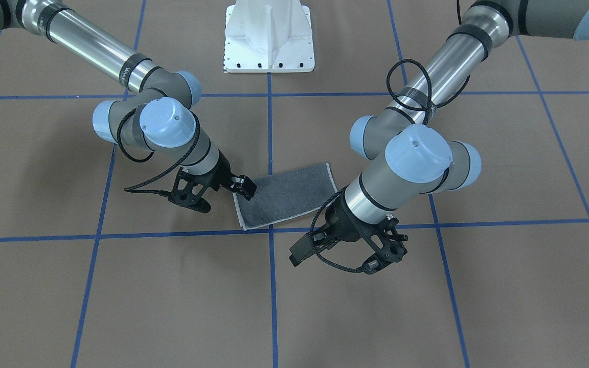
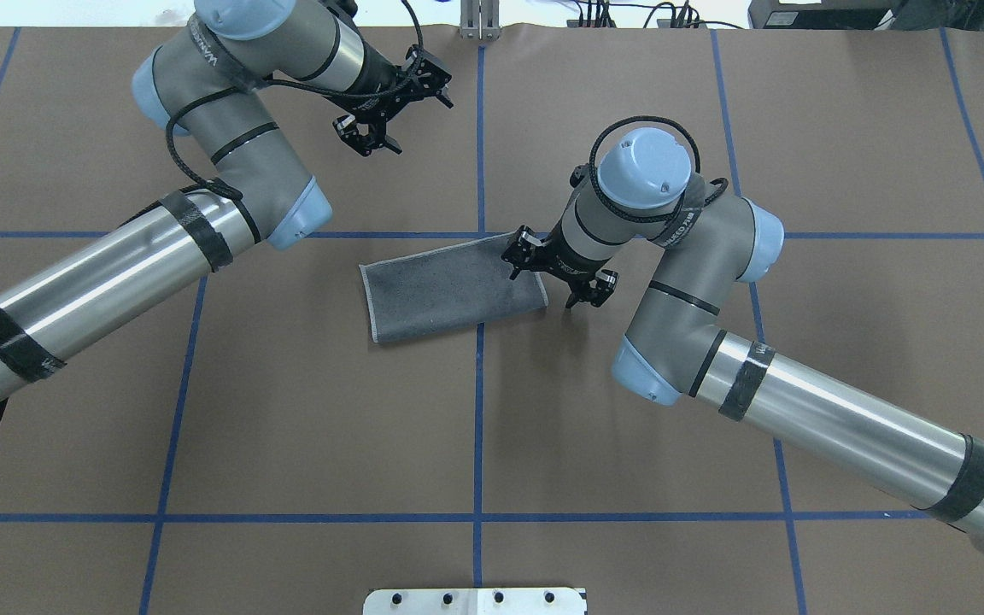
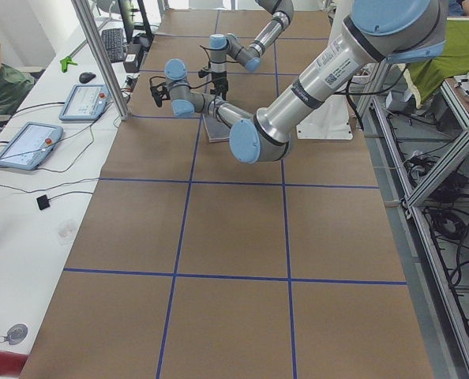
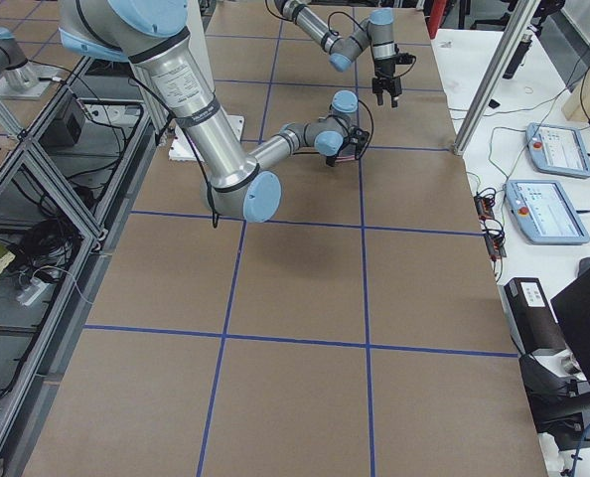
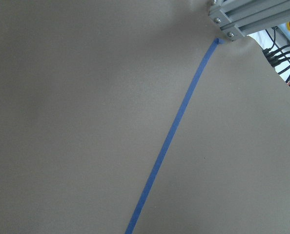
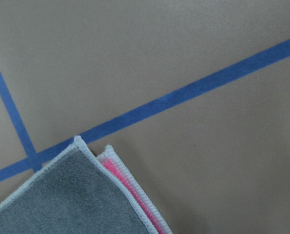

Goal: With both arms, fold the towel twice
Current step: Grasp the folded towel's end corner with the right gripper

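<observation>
Above towel (image 1: 290,196) corner, right tool (image 1: 244,187) aslant

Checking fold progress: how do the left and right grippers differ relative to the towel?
The right gripper sits at the towel's short edge; the left gripper hangs apart from it, over bare table. The right wrist view shows a towel corner; the left wrist view shows no towel. Both point downward.

Left tool (image 2: 402,115) and right tool (image 2: 547,282) both aimed downward, jaws spread.

Brown table (image 2: 287,410), blue gridlines (image 2: 479,410), towel (image 2: 449,290) seemingly folded
</observation>
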Available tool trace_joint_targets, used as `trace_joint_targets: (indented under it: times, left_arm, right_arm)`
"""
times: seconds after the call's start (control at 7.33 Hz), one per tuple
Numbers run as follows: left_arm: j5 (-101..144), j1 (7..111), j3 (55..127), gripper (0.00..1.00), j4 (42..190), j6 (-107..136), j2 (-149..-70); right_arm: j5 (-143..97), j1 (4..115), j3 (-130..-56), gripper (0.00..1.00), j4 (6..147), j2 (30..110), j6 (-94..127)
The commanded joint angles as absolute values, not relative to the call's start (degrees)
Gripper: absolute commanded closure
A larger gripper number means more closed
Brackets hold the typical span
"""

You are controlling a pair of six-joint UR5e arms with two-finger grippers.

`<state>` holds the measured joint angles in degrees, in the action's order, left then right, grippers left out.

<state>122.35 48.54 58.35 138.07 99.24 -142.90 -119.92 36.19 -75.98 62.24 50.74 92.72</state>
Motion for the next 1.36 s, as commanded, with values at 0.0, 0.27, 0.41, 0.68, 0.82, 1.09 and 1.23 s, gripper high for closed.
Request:
trace_joint_targets:
  times: [0.0, 0.27, 0.41, 0.68, 0.82, 1.09, 1.23]
  left_arm:
    - [122.34, 48.60, 58.36, 0.00, 138.08, 98.70, -142.82]
    - [122.34, 48.60, 58.27, 0.00, 138.08, 98.70, -142.82]
    - [122.34, 48.60, 58.27, 0.00, 138.08, 98.70, -142.82]
    - [122.34, 48.60, 58.18, 0.00, 138.08, 98.70, -142.82]
    - [122.34, 48.60, 58.27, 0.00, 138.08, 98.70, -142.82]
    - [122.34, 48.87, 58.18, 0.00, 138.08, 98.70, -142.82]
    - [122.34, 48.87, 58.18, 0.00, 138.08, 98.70, -142.82]
  right_arm:
    - [-119.88, 35.86, -75.94, 0.40, 62.23, 50.71, 92.90]
    - [-119.97, 35.86, -75.94, 1.00, 62.23, 50.71, 92.90]
    - [-120.06, 35.86, -76.02, 1.00, 62.14, 50.71, 92.99]
    - [-120.23, 36.38, -76.46, 1.00, 62.14, 50.71, 93.16]
    - [-121.19, 37.43, -77.16, 1.00, 62.14, 50.71, 93.16]
    - [-129.42, 41.82, -77.61, 1.00, 62.14, 52.20, 92.55]
    - [-130.16, 43.23, -77.61, 1.00, 62.23, 52.82, 92.37]
